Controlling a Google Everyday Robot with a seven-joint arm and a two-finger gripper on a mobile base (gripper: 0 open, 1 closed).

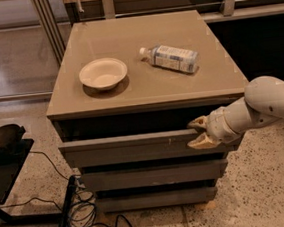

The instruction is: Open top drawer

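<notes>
The jaws stand a little apart, one finger over the upper edge of the top drawer and the other against its front face. They seem to pinch the panel between them. The gripper sits at the right end of that front, just right of the pale scratch marks.

On the floor at far left lie dark cables. On the cabinet top a pale bowl sits left and a bottle lies on its side to the right. The white arm reaches in from the right edge.

The drawer sits just under the top, above the two plainer drawer fronts. It looks slightly forward of them, so the pull seems begun but far from done. Next comes a straight, level draw toward the camera, the grip kept firm; an off-centre hold could skew the drawer.

Its long axis runs left to right and its face points toward the camera.
</notes>
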